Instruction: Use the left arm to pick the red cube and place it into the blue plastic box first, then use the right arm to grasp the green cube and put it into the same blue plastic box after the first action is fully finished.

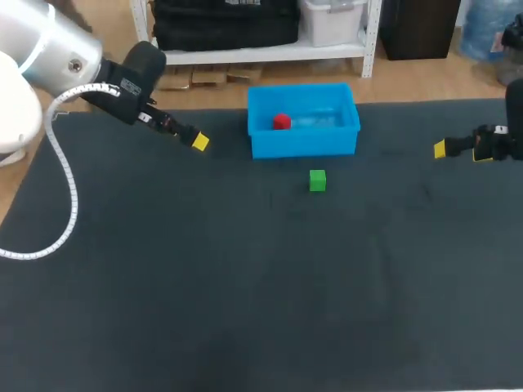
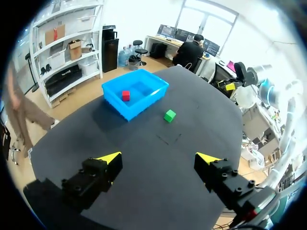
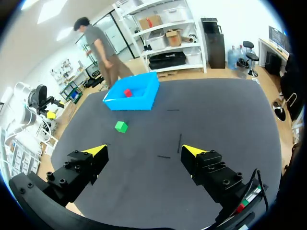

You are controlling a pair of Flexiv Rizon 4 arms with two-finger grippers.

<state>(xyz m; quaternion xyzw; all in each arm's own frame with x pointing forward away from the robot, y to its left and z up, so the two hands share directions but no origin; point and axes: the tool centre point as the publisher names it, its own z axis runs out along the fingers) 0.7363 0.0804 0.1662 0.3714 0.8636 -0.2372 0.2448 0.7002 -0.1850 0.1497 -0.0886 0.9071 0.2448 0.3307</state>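
The red cube (image 1: 281, 122) lies inside the blue plastic box (image 1: 302, 144), in its left half. The green cube (image 1: 317, 180) sits on the dark table (image 1: 245, 286) just in front of the box, not touching it. Our left gripper (image 2: 159, 158) hovers left of the box, its 2 fingers spread wide with nothing between them. Our right gripper (image 3: 144, 150) hangs near the table's right edge, likewise wide and empty. Both cubes lie well ahead of each gripper.

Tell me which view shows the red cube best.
The head view: looking down into the blue box, it shows the red cube inside near one end. Both wrist views show it inside, from farther off.
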